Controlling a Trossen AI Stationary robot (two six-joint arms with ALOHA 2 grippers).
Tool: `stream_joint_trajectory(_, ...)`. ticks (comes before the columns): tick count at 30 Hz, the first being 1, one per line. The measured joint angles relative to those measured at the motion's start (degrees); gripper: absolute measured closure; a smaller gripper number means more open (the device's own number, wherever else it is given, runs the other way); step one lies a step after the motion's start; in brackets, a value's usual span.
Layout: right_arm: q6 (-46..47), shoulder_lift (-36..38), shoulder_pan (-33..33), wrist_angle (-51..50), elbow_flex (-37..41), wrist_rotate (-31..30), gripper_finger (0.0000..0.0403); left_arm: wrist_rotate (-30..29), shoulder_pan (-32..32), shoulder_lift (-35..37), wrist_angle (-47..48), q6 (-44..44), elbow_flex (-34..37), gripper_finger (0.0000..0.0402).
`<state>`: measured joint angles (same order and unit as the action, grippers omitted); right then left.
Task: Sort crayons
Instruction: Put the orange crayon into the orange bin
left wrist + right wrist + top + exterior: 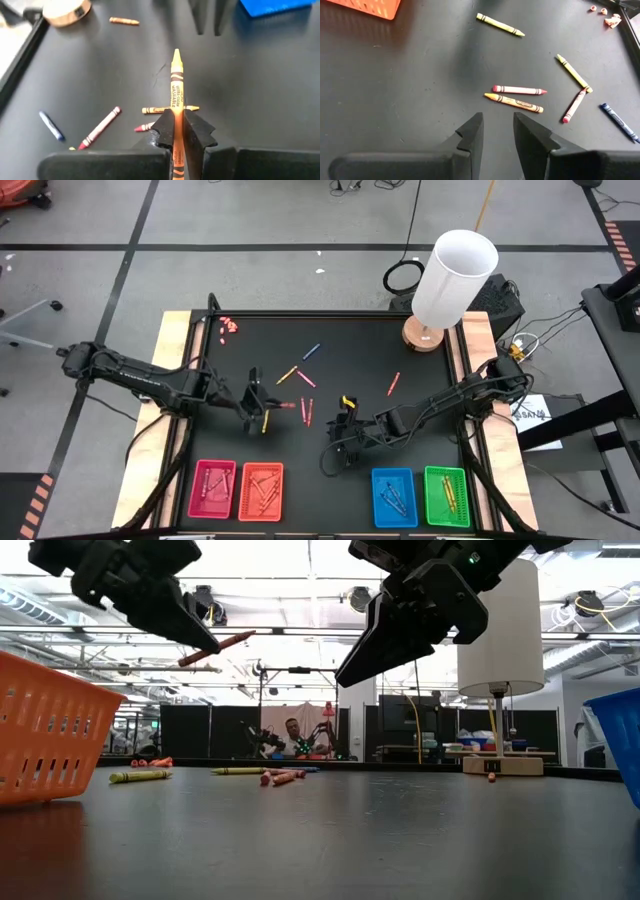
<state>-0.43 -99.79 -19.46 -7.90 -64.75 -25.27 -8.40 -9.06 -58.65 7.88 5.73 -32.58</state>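
Note:
My left gripper hangs above the table's left middle, shut on an orange crayon. In the low view this crayon sticks out of the gripper high over the table. Loose crayons lie on the black table top: a blue one, a yellow one, a pink one, a red one and an orange-red one. My right gripper hovers right of the middle, open, with nothing between its fingers. My left gripper pinches the orange crayon's paper-wrapped shaft between its two fingers. The crayon runs along the fingers, its pointed tip well out past the fingertips and its back end toward the wrist. It is lifted clear of the table.
Four trays stand along the near edge: pink, orange, blue and green, each with crayons in it. A white-shaded lamp stands at the far right corner. Small pink bits lie at the far left.

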Motion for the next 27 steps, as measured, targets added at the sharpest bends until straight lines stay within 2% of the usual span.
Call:
stream_joint_trajectory(19, -0.20, -0.02, 0.02, 0.02, 0.00, -0.05, 0.0312, -0.90, -4.08, 0.00, -0.60, 30.62, 0.00, 0.0384)
stream_joint_trajectory(27, -0.07, -0.01, 0.02, 0.02, 0.00, -0.03, 0.0312, -0.90, -5.95, 0.00, -3.99, 34.12, -0.04, 0.0384)
